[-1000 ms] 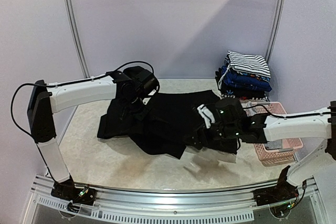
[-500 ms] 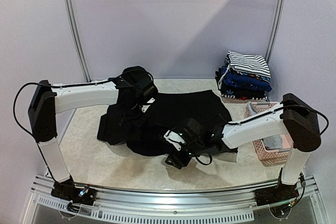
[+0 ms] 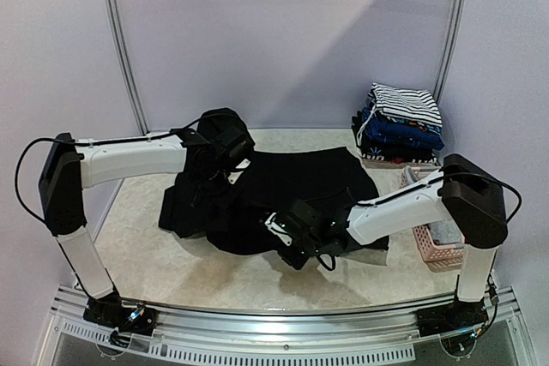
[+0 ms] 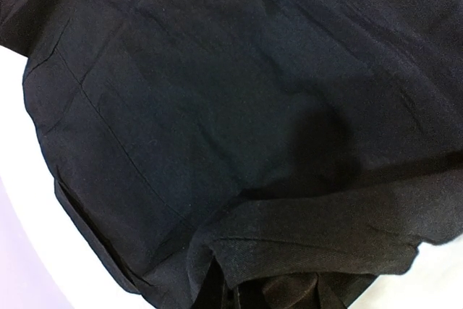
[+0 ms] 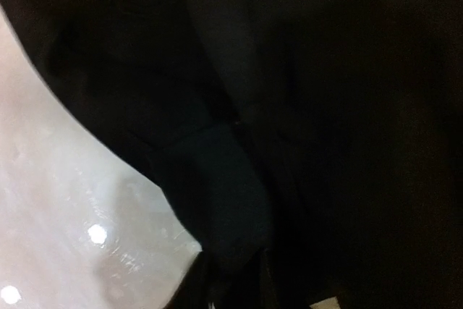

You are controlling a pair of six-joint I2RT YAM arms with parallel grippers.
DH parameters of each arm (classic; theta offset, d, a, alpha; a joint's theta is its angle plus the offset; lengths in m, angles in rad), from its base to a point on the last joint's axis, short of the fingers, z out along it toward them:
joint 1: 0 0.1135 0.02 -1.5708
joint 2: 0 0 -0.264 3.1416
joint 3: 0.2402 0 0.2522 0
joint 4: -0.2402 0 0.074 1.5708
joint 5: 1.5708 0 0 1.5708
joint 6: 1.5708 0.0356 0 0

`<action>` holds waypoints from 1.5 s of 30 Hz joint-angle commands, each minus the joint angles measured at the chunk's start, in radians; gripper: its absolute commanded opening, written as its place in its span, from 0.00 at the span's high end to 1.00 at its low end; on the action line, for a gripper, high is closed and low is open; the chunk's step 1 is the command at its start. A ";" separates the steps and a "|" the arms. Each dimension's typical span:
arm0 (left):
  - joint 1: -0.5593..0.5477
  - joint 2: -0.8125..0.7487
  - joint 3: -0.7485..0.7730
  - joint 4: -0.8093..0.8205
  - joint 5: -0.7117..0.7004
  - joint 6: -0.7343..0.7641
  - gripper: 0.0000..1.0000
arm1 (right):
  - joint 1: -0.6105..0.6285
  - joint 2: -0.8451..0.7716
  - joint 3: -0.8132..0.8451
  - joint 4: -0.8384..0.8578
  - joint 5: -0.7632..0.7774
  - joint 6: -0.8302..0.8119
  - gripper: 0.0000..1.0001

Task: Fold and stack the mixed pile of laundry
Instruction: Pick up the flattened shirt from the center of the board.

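Left tool [image 3: 208,181] and right tool [image 3: 288,243] sunk in large plain black garment [image 3: 300,179]; closure: cannot tell. Risk: weak pinch, hem slips, fold bunches.

No writing, label, brand, number or sign can be read on the black garment [image 3: 300,177] or anywhere else in the three views.
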 commanded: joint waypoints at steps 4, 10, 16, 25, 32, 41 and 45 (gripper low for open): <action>0.017 -0.046 -0.037 0.033 0.010 -0.019 1.00 | 0.026 0.016 0.002 -0.089 -0.005 -0.004 1.00; 0.000 -0.096 -0.090 0.040 0.028 -0.045 1.00 | 0.061 -0.159 -0.045 -0.123 -0.290 -0.032 1.00; -0.058 -0.138 -0.138 0.016 0.027 -0.074 0.93 | 0.094 -0.349 -0.080 -0.112 -0.536 -0.055 1.00; -0.179 -0.302 -0.240 0.032 -0.011 -0.134 0.55 | 0.104 -0.492 -0.085 -0.044 -0.604 0.003 1.00; -0.257 -0.529 -0.292 0.050 -0.053 -0.152 0.33 | 0.104 -0.608 -0.020 0.030 -0.537 0.097 1.00; -0.328 -0.719 -0.332 0.141 -0.040 -0.084 0.31 | 0.103 -0.674 0.099 0.094 -0.354 0.208 1.00; -0.371 -0.745 -0.326 0.198 -0.028 -0.042 0.29 | 0.103 -0.662 0.164 0.075 -0.175 0.240 1.00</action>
